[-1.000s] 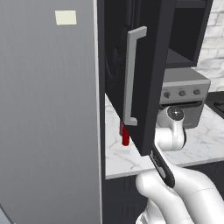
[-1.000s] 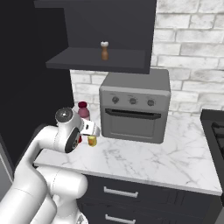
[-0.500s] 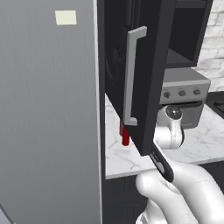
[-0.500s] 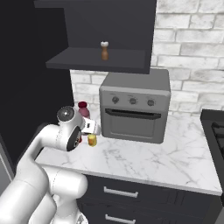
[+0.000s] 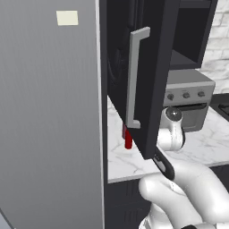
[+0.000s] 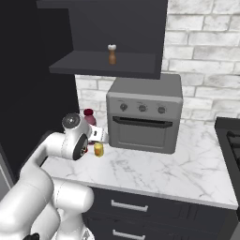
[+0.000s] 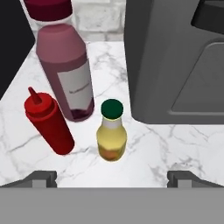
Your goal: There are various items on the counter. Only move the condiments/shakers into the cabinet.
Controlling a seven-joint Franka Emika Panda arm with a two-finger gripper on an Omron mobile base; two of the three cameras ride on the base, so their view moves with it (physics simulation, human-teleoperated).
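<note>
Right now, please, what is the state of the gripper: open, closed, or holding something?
Gripper: open, holding nothing; its fingertips stand wide apart above the counter, before the yellow bottle.

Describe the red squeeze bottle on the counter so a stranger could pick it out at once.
Start at the silver oven on the marble counter and look to the three bottles on the counter beside it. The red squeeze bottle is the one farthest from the oven, next to the tall dark-red bottle with the pale label. It alone is solid red with a pointed nozzle; the small yellow bottle has a green cap.
</note>
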